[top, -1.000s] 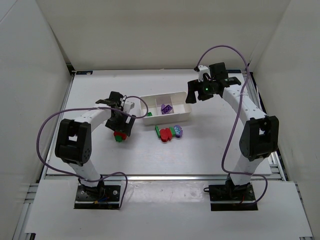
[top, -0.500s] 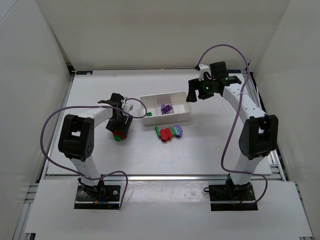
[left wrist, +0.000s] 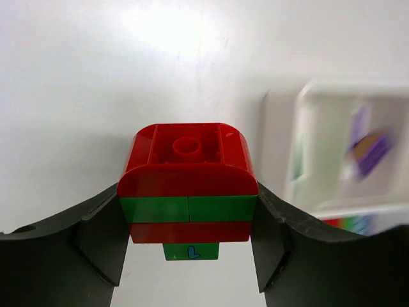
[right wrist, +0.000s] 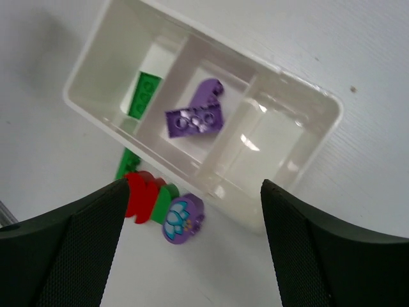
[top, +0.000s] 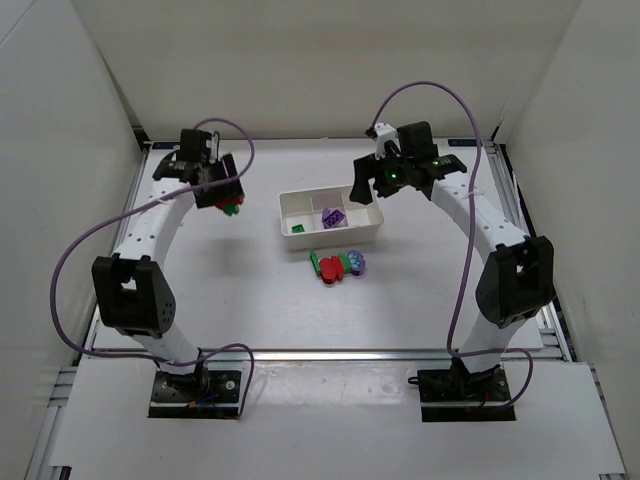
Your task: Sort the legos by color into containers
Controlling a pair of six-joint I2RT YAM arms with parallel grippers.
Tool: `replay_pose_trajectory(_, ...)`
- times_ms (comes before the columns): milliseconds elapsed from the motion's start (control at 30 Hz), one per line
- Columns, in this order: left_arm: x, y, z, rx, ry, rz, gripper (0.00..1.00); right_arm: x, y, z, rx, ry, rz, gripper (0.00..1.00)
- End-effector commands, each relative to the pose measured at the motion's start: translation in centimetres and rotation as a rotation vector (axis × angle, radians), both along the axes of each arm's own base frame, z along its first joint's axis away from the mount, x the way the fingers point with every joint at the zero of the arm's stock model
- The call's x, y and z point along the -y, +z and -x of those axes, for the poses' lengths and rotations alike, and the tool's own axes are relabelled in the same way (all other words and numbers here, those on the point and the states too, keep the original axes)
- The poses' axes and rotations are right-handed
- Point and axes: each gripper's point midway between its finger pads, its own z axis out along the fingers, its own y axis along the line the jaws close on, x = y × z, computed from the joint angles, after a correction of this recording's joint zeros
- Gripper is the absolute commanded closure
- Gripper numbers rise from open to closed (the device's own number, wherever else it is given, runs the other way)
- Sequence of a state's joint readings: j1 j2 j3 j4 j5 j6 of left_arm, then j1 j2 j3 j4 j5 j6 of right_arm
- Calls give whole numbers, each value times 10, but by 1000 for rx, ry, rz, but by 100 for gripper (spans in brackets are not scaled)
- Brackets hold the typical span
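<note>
A red and green lego stack (left wrist: 187, 182) sits clamped between my left gripper's (left wrist: 190, 252) fingers, held in the air over the table's far left (top: 230, 207). The white tray (top: 368, 234) lies mid-table. Its left compartment holds a green brick (right wrist: 144, 96), its middle one a purple brick (right wrist: 195, 116), and its right one (right wrist: 291, 144) is bare. My right gripper (right wrist: 193, 246) hangs open above the tray with nothing between its fingers. A red, green and purple stack (top: 340, 265) lies on the table just in front of the tray, with a green brick (top: 314, 261) at its left end.
White walls close in the table on the left, right and back. Purple cables loop off both arms (top: 70, 260). In the left wrist view the tray (left wrist: 319, 160) shows blurred at the right.
My left gripper closed on the red and green stack, lifted it off the table and swung it back toward the far left. My right gripper shifted left over the tray.
</note>
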State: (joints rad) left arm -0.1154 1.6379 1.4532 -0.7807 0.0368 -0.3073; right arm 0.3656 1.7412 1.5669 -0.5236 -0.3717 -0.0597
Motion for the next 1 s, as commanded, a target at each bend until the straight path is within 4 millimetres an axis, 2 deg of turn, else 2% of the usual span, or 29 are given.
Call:
replay_pose_trajectory(0, -9, 31, -18, 4, 332, 140, 90, -26, 64, -6, 123, -16, -161, 14)
replay_pose_trajectory(67, -1, 40, -27, 21, 368, 270, 90, -42, 78, -6, 119, 5, -250, 14)
replay_pose_trajectory(133, -3, 49, -39, 40, 400, 370, 90, -57, 84, -4, 75, 14, -325, 14)
replay_pose_trajectory(167, 5, 52, -42, 15, 414, 449, 90, -68, 93, -6, 108, 31, -365, 14)
replay_pose_trajectory(233, 8, 58, -52, 21, 431, 493, 90, -80, 95, -9, 96, 27, -423, 13)
replay_pose_trajectory(267, 14, 62, -54, 11, 423, 541, 90, -92, 103, -10, 135, 44, -454, 13)
replay_pose_trajectory(300, 17, 63, -58, -3, 440, 584, 90, -99, 104, -11, 144, 49, -465, 13)
replay_pose_trajectory(333, 22, 69, -63, 7, 430, 617, 90, -106, 96, -12, 108, 45, -479, 13)
replay_pose_trajectory(367, 28, 75, -64, 4, 409, 655, 90, -118, 106, -12, 126, 68, -513, 13)
replay_pose_trajectory(400, 33, 78, -67, -3, 405, 693, 90, -125, 106, -13, 107, 74, -528, 13)
replay_pose_trajectory(433, 37, 80, -69, -7, 398, 716, 90, -135, 98, -14, 81, 90, -531, 13)
replay_pose_trajectory(467, 41, 85, -72, -5, 381, 744, 90, -150, 107, -8, 81, 121, -552, 13)
replay_pose_trajectory(533, 43, 90, -76, 0, 384, 770, 90, -165, 111, -7, 79, 137, -563, 13)
replay_pose_trajectory(567, 44, 92, -77, 1, 385, 780, 90, -179, 102, -4, 49, 150, -559, 14)
replay_pose_trajectory(600, 43, 96, -79, 12, 388, 780, 90, -186, 109, -5, 47, 150, -570, 14)
replay_pose_trajectory(667, 41, 98, -81, 22, 400, 777, 90, -205, 101, -2, 17, 149, -571, 15)
replay_pose_trajectory(700, 42, 99, -82, 27, 399, 783, 90, -211, 107, -2, 28, 147, -577, 15)
replay_pose_trajectory(733, 42, 101, -83, 28, 401, 790, 90, -221, 104, 3, 20, 149, -573, 16)
replay_pose_trajectory(767, 44, 102, -82, 23, 396, 797, 90, -225, 95, -1, 10, 131, -565, 16)
replay_pose_trajectory(800, 44, 101, -82, 21, 396, 799, 90, -230, 100, -1, 13, 127, -574, 16)
replay_pose_trajectory(900, 42, 105, -81, 39, 394, 788, 90, -237, 88, -3, 3, 110, -551, 16)
replay_pose_trajectory(933, 33, 104, -81, 41, 408, 793, 90, -239, 87, -3, 1, 116, -553, 16)
replay_pose_trajectory(967, 34, 103, -80, 34, 407, 796, 90, -242, 85, -2, -3, 124, -552, 15)
